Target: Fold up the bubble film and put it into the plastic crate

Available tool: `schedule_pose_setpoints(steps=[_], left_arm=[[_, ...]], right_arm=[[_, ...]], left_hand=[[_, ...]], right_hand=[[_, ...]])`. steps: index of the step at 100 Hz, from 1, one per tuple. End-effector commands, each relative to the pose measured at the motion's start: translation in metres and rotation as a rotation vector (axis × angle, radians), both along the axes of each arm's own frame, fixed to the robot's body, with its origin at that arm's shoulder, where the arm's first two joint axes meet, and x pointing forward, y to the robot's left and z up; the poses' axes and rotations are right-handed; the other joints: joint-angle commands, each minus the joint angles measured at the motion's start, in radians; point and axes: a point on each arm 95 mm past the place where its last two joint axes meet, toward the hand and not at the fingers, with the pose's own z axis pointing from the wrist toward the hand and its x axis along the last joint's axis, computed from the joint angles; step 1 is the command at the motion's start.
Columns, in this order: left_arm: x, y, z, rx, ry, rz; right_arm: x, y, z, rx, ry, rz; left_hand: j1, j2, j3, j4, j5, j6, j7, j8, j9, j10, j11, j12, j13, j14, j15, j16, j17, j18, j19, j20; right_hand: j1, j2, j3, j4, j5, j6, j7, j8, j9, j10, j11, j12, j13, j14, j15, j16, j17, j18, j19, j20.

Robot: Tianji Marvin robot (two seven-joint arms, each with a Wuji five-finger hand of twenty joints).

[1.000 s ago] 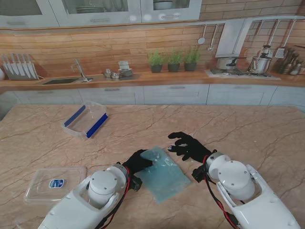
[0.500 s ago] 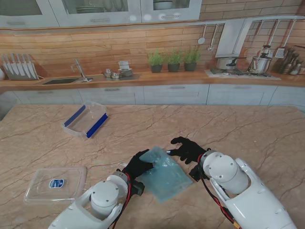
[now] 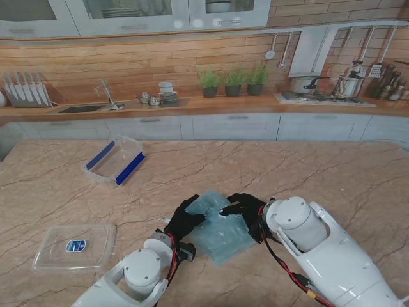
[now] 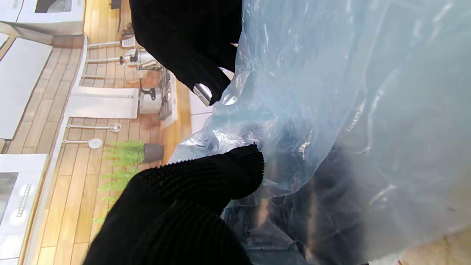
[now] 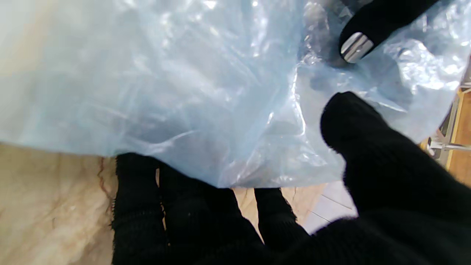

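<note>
Left hand's fingers gripping bubble film, right hand still closed in

The table is being viewed from the stand, high and looking down toward the kitchen wall; the bubble film is being shared, very close, by both wrist views.

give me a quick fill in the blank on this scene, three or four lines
1. The left hand is gripping, and the right hand closing on, the pale ____ bubble film.
2. The left hand and the right hand both wear ____ gloves.
3. The plastic crate with blue sides sits to the robot's ____ of the film, farther from me.
4. The clear lid lies ____ to me than the crate.

Missing words: blue; black; left; nearer
</note>
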Motion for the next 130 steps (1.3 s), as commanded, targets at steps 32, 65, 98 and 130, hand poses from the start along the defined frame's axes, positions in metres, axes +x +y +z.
schedule_pose_setpoints(steps=[32,65,98,130], left_arm=[[-0.001,-0.008,-0.008,0.055,-0.059,0.009],[-0.002,-0.011,-0.012,0.084,-0.099,0.019],[0.002,-0.006,-0.012,0.173,-0.284,-0.002],[0.011,0.014,0.004,0.261,-0.459,0.0]], right_arm=[[0.007,0.012,-0.019,0.12,0.127,-0.122],[0.011,0.018,-0.023,0.183,0.133,-0.25],[0.009,0.026,-0.024,0.133,-0.054,-0.327],[0.007,0.02,-0.017,0.033,-0.339,-0.323]], left_hand=[[0.066,-0.063,0.06,-0.045,-0.089,-0.057,0.028,0.008,-0.085,-0.058,0.057,-0.041,-0.014,-0.061,-0.032,-0.018,-0.012,-0.038,-0.037,-0.076],[-0.047,0.007,0.031,0.054,-0.228,0.007,-0.089,-0.107,-0.302,-0.039,0.042,-0.216,-0.208,-0.097,-0.059,-0.159,-0.129,-0.174,-0.208,-0.029],[-0.429,-0.041,-0.068,0.106,-0.315,0.024,-0.283,-0.215,-0.442,-0.054,-0.047,-0.276,-0.354,-0.116,-0.057,-0.266,-0.241,-0.18,-0.311,-0.039],[-0.557,-0.032,-0.227,0.102,-0.31,0.037,-0.368,-0.266,-0.53,-0.019,-0.125,-0.286,-0.476,-0.105,-0.193,-0.319,-0.314,-0.184,-0.418,-0.103]], right_hand=[[0.108,-0.132,0.199,-0.012,0.334,-0.056,0.091,0.085,0.207,0.008,0.061,0.023,0.149,-0.06,0.265,0.146,0.104,-0.081,0.237,0.046],[0.248,-0.288,0.422,-0.134,0.495,-0.183,0.364,0.09,0.39,-0.035,0.209,0.068,0.316,-0.165,0.524,0.179,0.278,-0.163,0.39,0.159],[0.296,-0.377,0.47,-0.16,0.603,-0.307,0.546,0.051,0.546,-0.106,0.246,0.093,0.387,-0.187,0.663,0.213,0.313,-0.179,0.483,0.248],[0.287,-0.366,0.475,-0.148,0.579,-0.317,0.576,0.047,0.532,-0.108,0.265,0.097,0.385,-0.209,0.671,0.216,0.318,-0.193,0.49,0.247]])
